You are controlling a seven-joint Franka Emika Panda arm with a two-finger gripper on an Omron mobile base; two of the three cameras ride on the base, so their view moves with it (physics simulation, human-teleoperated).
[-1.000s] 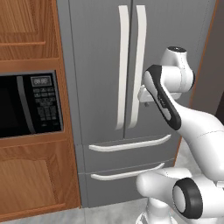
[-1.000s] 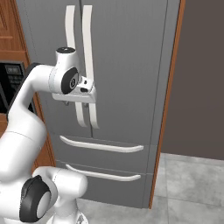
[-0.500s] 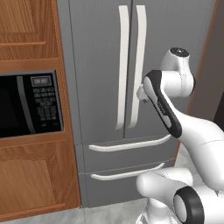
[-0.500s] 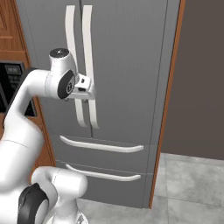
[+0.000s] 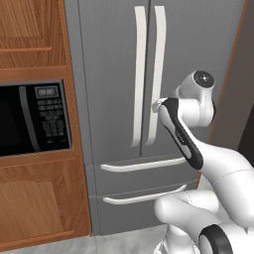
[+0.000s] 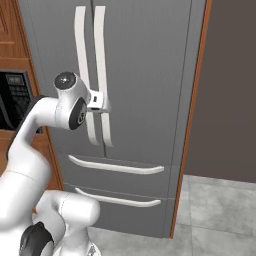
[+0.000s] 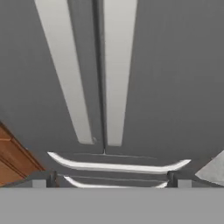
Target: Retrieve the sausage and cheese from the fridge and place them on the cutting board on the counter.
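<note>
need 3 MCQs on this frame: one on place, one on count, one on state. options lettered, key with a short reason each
1. Where is the claw?
A. at the fridge's long vertical handles
B. at the microwave
C. down at the lower drawer

2. How many white horizontal drawer handles does the fridge front show?
A. one
B. two
C. four

3. What state are the fridge doors in?
A. both shut
B. left one open
C. both open

Key:
1 A, the claw sits by the paired handles near mid-height.
2 B, one bar on each of the two drawers.
3 A, the door fronts lie flush, no shelves in sight.
</note>
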